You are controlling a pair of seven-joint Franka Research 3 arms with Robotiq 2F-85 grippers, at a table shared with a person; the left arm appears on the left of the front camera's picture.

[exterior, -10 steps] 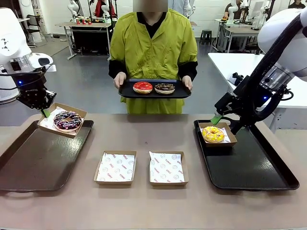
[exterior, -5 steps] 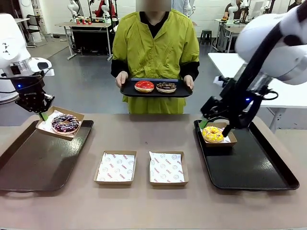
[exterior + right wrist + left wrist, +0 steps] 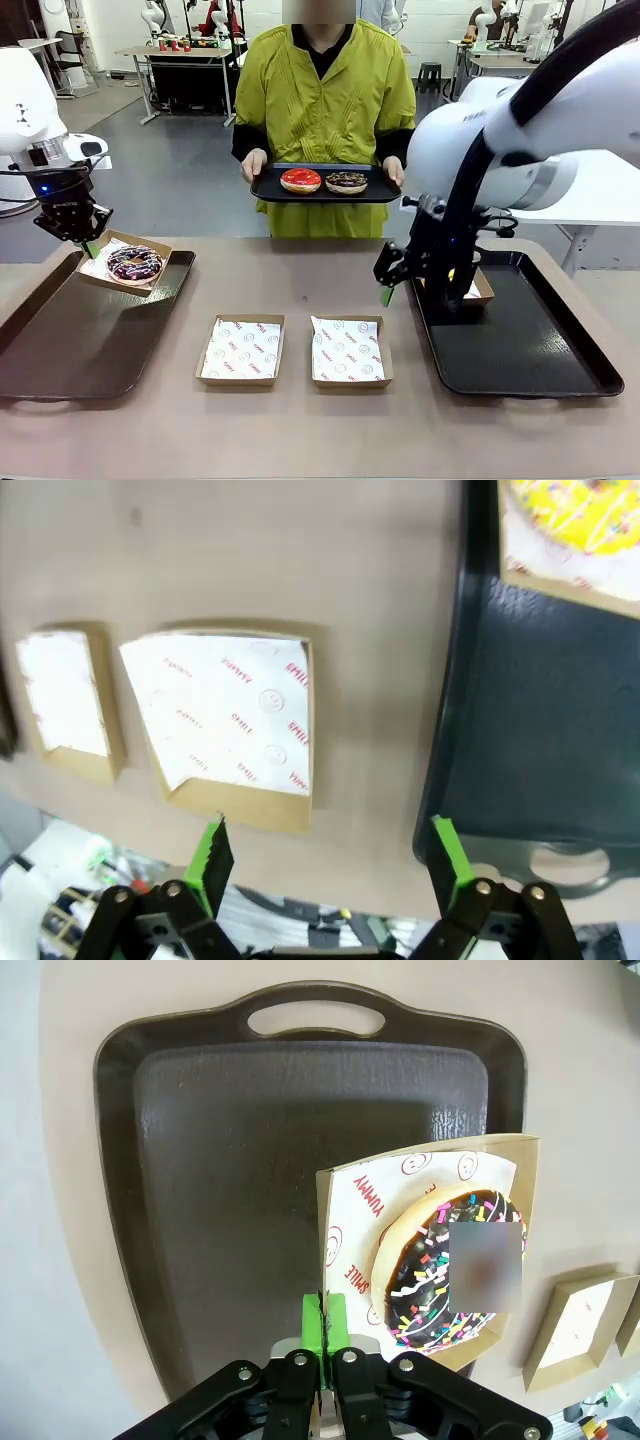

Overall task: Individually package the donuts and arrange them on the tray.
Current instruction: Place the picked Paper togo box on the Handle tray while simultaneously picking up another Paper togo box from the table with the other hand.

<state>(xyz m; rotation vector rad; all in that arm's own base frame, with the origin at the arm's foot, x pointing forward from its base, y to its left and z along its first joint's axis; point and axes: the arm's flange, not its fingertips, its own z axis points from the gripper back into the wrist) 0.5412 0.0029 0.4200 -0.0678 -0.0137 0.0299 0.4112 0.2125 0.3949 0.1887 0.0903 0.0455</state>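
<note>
Donuts, four of them, so here's where each one sits. The dark one with pale sprinkles [image 3: 440, 1270] is in a shallow cardboard box [image 3: 350, 1215]. The left gripper [image 3: 325, 1332] has its green pads squeezed tight on that box's near edge, right at a corner. The donut is just past the fingertips, off to one side, and the box is tilted. Under and ahead of the gripper is the left tray [image 3: 230, 1180], dark and bare. The box is over one corner of it and pokes past the rim; can't tell if it's touching the tray.

The right gripper [image 3: 328, 842] is spread wide with nothing in it, pointing down at the table [image 3: 380, 630]. Just ahead of one finger lies an empty box [image 3: 235, 710] lined with printed paper. A second empty box [image 3: 65, 690] is beside that one, further out. Ahead of the other finger is the handle end of the right tray [image 3: 560, 740]. The yellow donut [image 3: 575, 510] is further along that tray in its own box [image 3: 570, 588], well clear of the fingers.

Way out past both grippers, a person [image 3: 325, 90] at the far side of the table holds a small black tray [image 3: 265, 188]. The red donut [image 3: 300, 180] and the chocolate donut [image 3: 346, 182] are side by side on it.
</note>
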